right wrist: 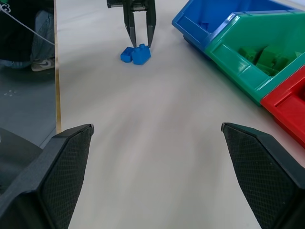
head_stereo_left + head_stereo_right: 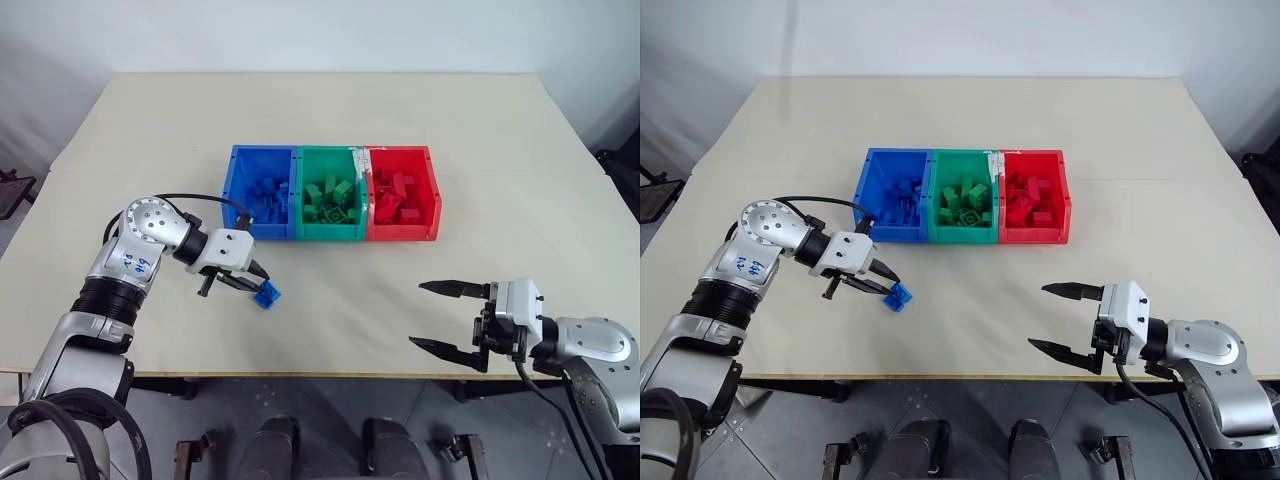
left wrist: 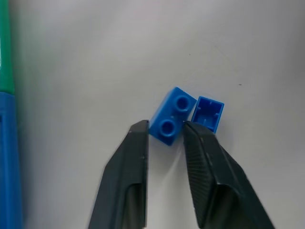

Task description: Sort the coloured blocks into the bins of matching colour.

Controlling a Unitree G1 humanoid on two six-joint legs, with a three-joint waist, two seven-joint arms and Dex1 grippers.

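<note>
The worktop [image 2: 480,130] fills the middle of the head views, with the bins [image 2: 334,193] in a row at upper centre, blue at left, then green, then red, each already holding bricks of its colour. The right gripper [image 2: 450,318] hangs at lower right, fingers wide apart and empty. The left gripper [image 2: 254,280], at centre left, has its fingers slightly apart around one of two blue bricks [image 3: 169,121] lying side by side below the blue bin. The step in hand looks like picking up a blue brick; next the fingers must close squarely on it without nudging its neighbour [image 3: 208,113], then lift toward the blue bin.
</note>
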